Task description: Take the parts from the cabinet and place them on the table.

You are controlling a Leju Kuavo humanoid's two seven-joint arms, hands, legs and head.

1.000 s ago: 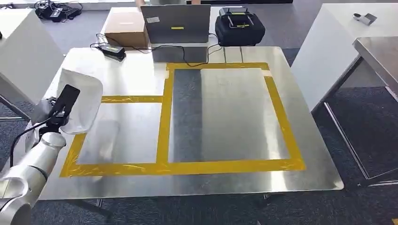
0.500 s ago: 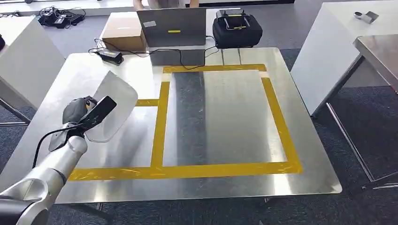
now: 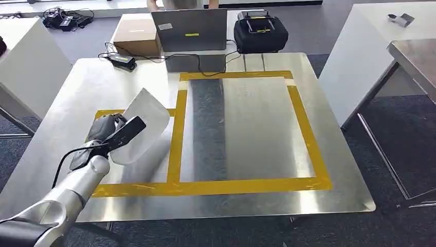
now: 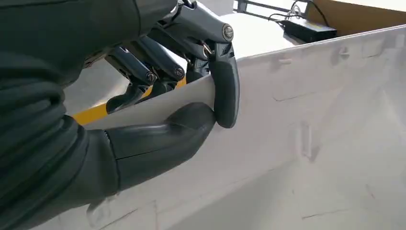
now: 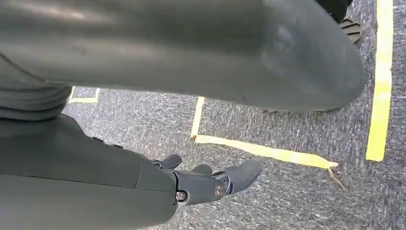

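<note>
My left hand (image 3: 110, 135) holds a thin white plastic part (image 3: 143, 125) above the left half of the steel table (image 3: 247, 200), over the smaller yellow-taped rectangle (image 3: 176, 134). The part stands tilted, one corner pointing up. In the left wrist view the thumb (image 4: 163, 136) and dark fingers (image 4: 222, 86) pinch the edge of the white part (image 4: 311, 120). My right hand (image 5: 206, 184) hangs over grey carpet with its fingers loosely apart and nothing in it.
At the table's far edge lie a laptop (image 3: 191, 31), a cardboard box (image 3: 137, 35), a black case (image 3: 260, 32) and a power brick with cables (image 3: 121, 61). White cabinets (image 3: 28, 64) stand at left, another table (image 3: 380, 56) at right. Yellow tape (image 5: 263, 151) marks the carpet.
My left arm has carried the white part rightward and inward over the table, from its left edge to above the smaller taped rectangle. The camera view shifted slightly.
</note>
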